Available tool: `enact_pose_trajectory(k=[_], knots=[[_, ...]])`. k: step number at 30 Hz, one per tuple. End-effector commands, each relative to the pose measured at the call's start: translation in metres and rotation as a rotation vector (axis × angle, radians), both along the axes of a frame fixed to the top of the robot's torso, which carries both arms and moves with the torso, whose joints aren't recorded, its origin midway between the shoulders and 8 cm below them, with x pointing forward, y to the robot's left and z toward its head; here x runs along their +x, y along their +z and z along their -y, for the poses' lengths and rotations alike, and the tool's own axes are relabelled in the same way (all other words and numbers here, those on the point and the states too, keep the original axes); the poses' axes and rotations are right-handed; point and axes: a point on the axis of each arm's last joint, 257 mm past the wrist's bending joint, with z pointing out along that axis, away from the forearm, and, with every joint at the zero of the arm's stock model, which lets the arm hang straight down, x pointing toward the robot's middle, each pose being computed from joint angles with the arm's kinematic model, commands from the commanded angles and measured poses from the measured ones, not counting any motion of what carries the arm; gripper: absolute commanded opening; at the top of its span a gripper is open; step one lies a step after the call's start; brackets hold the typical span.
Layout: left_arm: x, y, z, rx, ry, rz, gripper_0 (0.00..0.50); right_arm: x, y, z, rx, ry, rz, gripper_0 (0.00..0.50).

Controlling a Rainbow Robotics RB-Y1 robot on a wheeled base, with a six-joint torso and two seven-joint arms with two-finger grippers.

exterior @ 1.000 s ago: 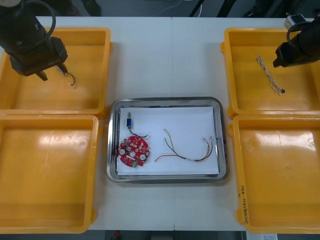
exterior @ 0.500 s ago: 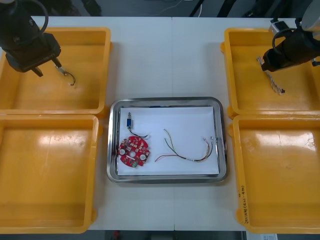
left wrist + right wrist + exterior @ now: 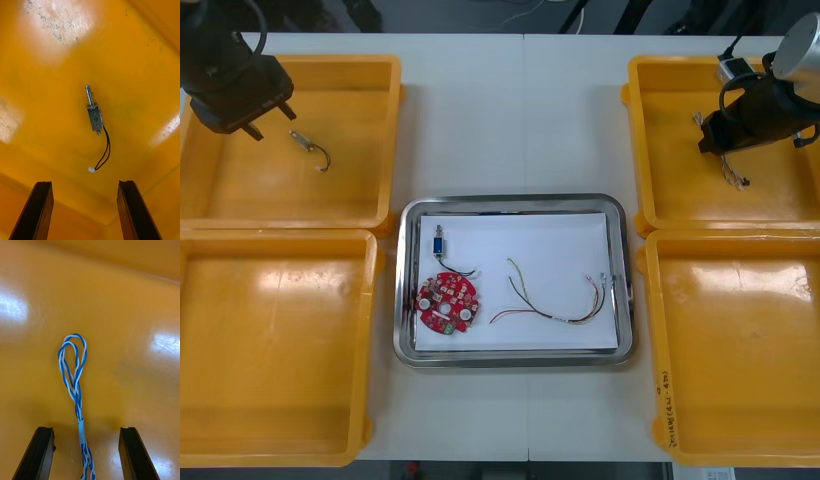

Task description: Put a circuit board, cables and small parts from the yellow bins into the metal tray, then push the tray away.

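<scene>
While its two black fingers stand wide apart, the right tool [image 3: 86, 429] straddles the blue-and-white cable [image 3: 75, 367]. The cable runs up between the fingers, touching neither, and its looped end lies on the bin floor [image 3: 131, 315] past the tips. Seen from the front, this tool [image 3: 708, 140] hangs over the 2 o'clock bin [image 3: 680, 200], reckoned from the tray, and the cable [image 3: 733, 175] trails out from under it toward 5 o'clock.

The left tool [image 3: 85, 183] is open too and grips nothing. One part [image 3: 94, 117] with a thin black cable [image 3: 105, 150] lies ahead of its fingers, well apart from them. From the front, that tool [image 3: 242, 128] is over the 10 o'clock bin [image 3: 280, 190], with the part [image 3: 302, 141] at its 4 o'clock.

The bins number four; the 8 o'clock bin [image 3: 275, 350] and the 4 o'clock bin [image 3: 740, 350] complete the set. Between them on the surface [image 3: 510, 100] sits one tray [image 3: 510, 200], white inside. It holds one board [image 3: 447, 302], a second part [image 3: 438, 243] at the board's 12 o'clock, and one red-and-yellow cable [image 3: 555, 305] at its 3 o'clock.

A strip of handwriting [image 3: 664, 405] runs along the 4 o'clock bin's rim, too small to read.
</scene>
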Motion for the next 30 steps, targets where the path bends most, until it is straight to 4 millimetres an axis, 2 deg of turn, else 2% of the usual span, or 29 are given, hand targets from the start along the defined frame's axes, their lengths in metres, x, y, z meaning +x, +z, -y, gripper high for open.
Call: enact_pose_trajectory(k=[1,11,17,23,30], knots=[[0.025,0.034,0.005,0.000,-0.043,0.089,0.500,0.021,0.046,-0.021,-0.004,0.053,0.073,0.500],[0.045,0.001,0.011,-0.021,-0.005,0.105,0.500,0.025,0.048,-0.020,0.002,0.045,0.093,0.500],[0.056,-0.015,0.017,-0.036,0.011,0.124,0.500,0.026,0.040,-0.015,0.011,0.025,0.100,0.500],[0.062,-0.024,0.021,0.016,-0.004,0.135,0.500,0.026,0.039,-0.015,0.015,0.019,0.099,0.500],[0.066,-0.037,0.015,0.030,0.012,0.146,0.500,0.025,0.029,-0.023,0.046,0.012,0.094,0.500]])
